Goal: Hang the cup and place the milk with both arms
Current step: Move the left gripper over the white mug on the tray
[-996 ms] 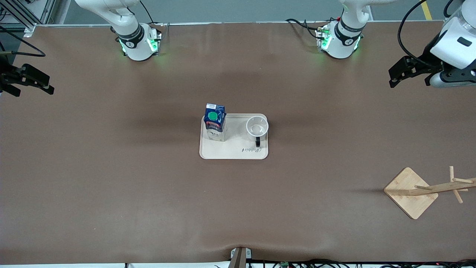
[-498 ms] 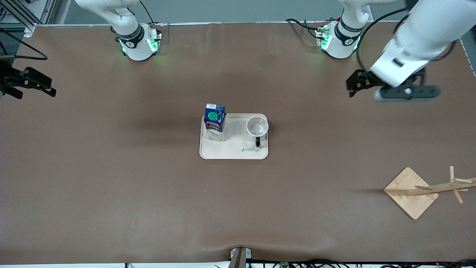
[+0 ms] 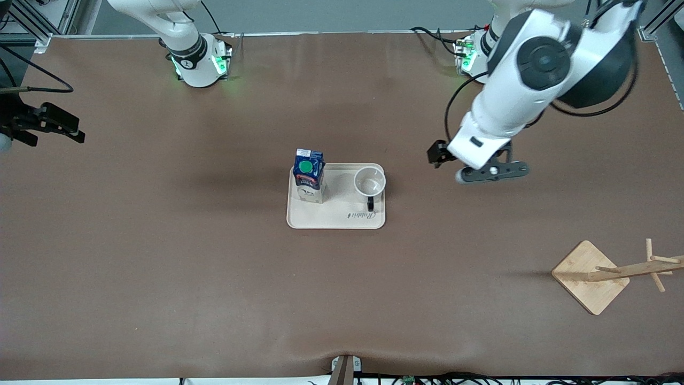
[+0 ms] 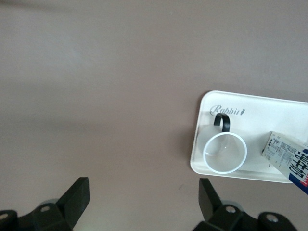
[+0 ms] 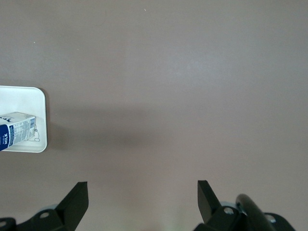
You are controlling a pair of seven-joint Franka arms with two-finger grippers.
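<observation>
Hands released, cup and milk on tray

We see the cup (image 3: 370, 182) and the milk (image 3: 309, 175) upright, apart, on the tray (image 3: 335, 218) at mid-desk. We find the left hand (image 3: 439, 155) released over bare desk beside the tray, the right hand (image 3: 47, 124) released at its own desk end.

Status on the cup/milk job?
Nothing done: cup and milk both stand on the tray, rack bare. In hand: left gripper, jaws open, over bare table toward the cup's end of the tray. Right gripper open, at the table's edge. Left: both grasps, hang, place.
</observation>
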